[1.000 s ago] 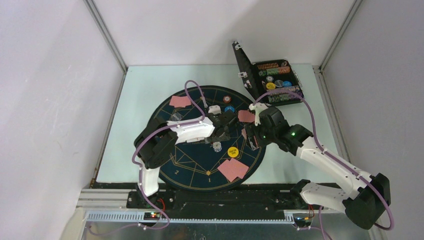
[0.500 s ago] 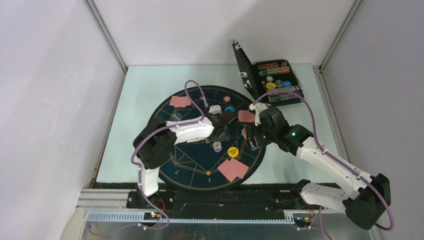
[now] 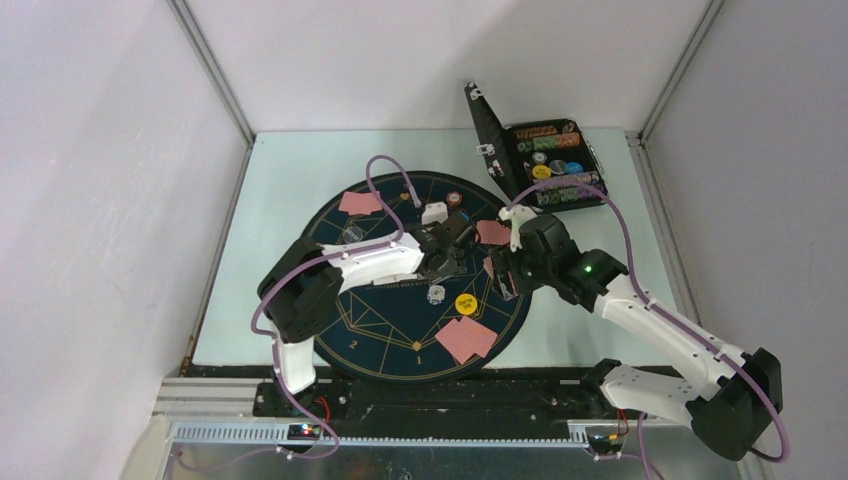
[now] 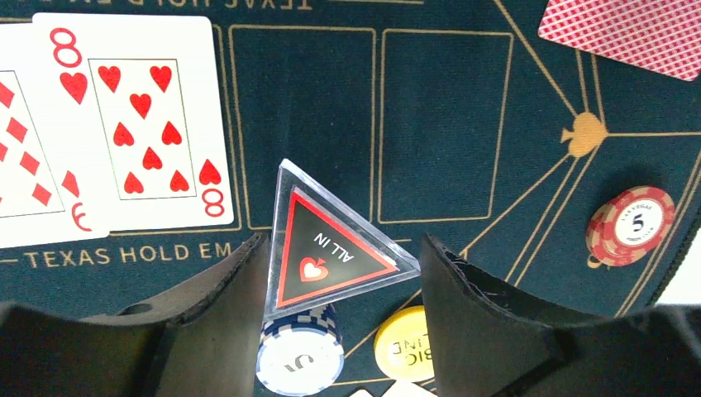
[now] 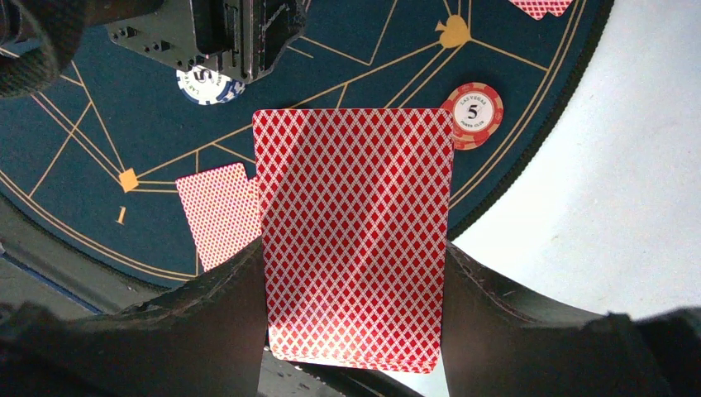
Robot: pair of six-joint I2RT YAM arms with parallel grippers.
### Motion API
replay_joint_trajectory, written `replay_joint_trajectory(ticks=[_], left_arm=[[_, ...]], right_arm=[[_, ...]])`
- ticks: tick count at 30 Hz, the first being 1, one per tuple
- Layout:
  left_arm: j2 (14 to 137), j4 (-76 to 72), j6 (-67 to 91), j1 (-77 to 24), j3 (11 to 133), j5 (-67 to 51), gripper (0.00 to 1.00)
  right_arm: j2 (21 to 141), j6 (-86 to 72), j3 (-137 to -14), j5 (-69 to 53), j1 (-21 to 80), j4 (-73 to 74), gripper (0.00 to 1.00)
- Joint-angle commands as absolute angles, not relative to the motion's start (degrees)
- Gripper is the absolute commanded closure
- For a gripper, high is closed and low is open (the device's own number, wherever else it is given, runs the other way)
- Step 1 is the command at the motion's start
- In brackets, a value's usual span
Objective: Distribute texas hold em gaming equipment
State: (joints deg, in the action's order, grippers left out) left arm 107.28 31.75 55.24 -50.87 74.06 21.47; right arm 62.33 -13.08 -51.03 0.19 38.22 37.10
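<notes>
**Inspector:** As the left gripper heads the list, what is its condition?

**Clerk:** Closed to the width of the triangular marker, a clear piece reading ALL IN. Both black fingers touch its edges. It sits tilted between them, over a blue-and-white chip at the bottom of the frame. A yellow disc lies just right of that chip.

**Inspector:** Farther out?

**Clerk:** The eight of hearts lies face up at upper left, beside a diamonds card cut off by the left edge. A red chip marked 5 is at right and a face-down card at upper right. All rest on the dark-blue mat.

**Inspector:** And the right gripper?

**Clerk:** Clamped on a deck of red-backed cards, one finger against each long side. The deck fills the centre of that wrist view, above the mat's rim.

**Inspector:** Overhead?

**Clerk:** Both grippers are over the right half of the mat, near each other. A black case stands open at upper right on the pale table, well apart from them.
</notes>
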Motion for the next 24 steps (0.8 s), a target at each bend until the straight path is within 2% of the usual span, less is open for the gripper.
replay_joint_trajectory(ticks=[1, 5, 16, 24], left_arm=[[103.8, 30.3, 52.6, -51.2, 77.6, 21.9, 0.50], [104.6, 30.3, 50.7, -51.2, 79.4, 23.1, 0.50], [107.8, 26.4, 39.9, -52.8, 83.6, 13.5, 0.50], [113.0, 27.8, 38.3, -55.4, 87.4, 9.6, 0.49]], right_arm=[[60.3, -12.8, -51.2, 0.0, 38.0, 34.1, 1.00], [60.1, -12.9, -51.2, 0.0, 38.0, 34.1, 1.00], [58.3, -13.4, -50.9, 2.6, 37.9, 33.6, 1.00], [57.4, -13.8, -50.9, 2.9, 37.4, 33.8, 1.00]])
